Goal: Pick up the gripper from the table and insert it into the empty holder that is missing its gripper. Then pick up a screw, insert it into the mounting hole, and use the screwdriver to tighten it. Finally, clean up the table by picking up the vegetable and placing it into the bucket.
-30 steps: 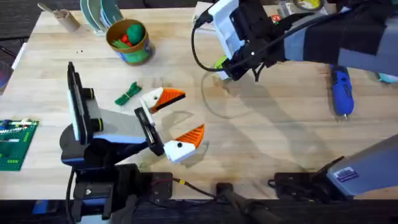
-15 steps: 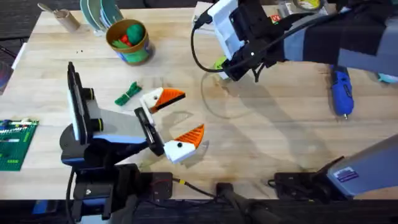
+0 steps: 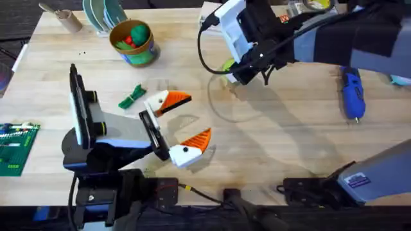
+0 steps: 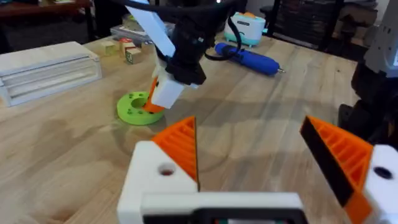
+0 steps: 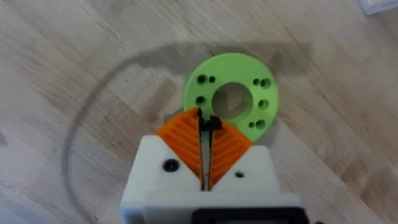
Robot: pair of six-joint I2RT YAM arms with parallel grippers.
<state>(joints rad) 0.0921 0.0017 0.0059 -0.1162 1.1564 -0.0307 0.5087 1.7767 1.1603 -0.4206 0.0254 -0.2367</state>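
While the left gripper [image 3: 182, 124] rests low on the table with pads spread wide, the right gripper [image 5: 205, 127] hangs pinched on a small dark screw [image 5: 210, 121] over the green disc [image 5: 231, 99]; the screwdriver [image 3: 352, 94] lies apart.

A short round bucket [image 3: 133, 42] is seen upright at the far left of the wooden table [image 3: 282, 141], with a yellow rim and a green-blue printed wall. A rounded green toy [image 3: 138, 31] and a small red piece [image 3: 128, 41] are held inside it. A small flat green vegetable [image 3: 131, 96], leafy with a narrow stem, is laid on the bare wood nearer the front, well apart from the bucket. A stubby blue screwdriver [image 3: 352, 95] is laid flat on the right side.
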